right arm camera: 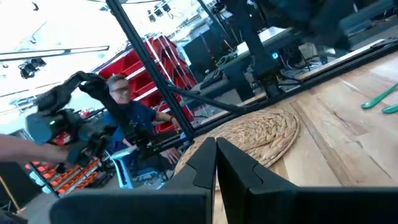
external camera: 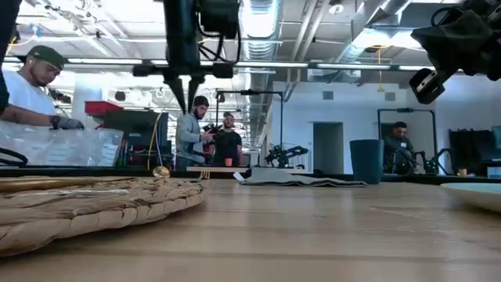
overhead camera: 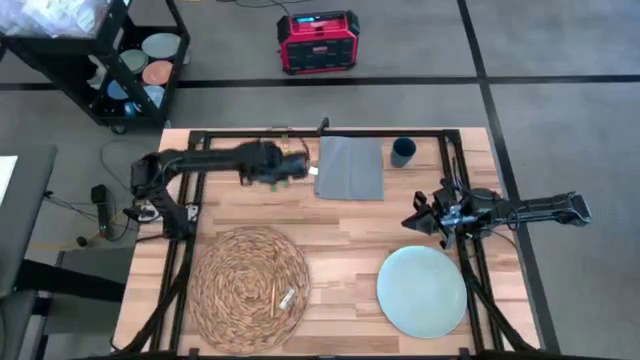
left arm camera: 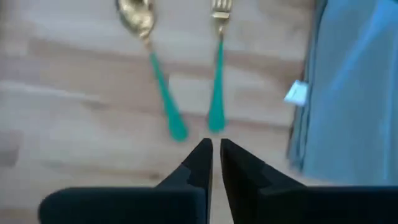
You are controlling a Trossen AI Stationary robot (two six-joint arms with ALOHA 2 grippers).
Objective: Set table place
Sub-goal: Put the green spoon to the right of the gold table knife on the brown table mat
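Both pincers pressed together, empty — left pincer [left arm camera: 216,149] just above fork [left arm camera: 217,74] and spoon [left arm camera: 155,68].

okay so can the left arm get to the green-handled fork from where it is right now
Probably yes. The left gripper, fingers nearly shut, hangs just above the fork, with bare table around it; the spoon and napkin lie aside.

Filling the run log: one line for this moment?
left gripper: shut, above fork, spoon | right gripper: shut, idle | plate off placemat
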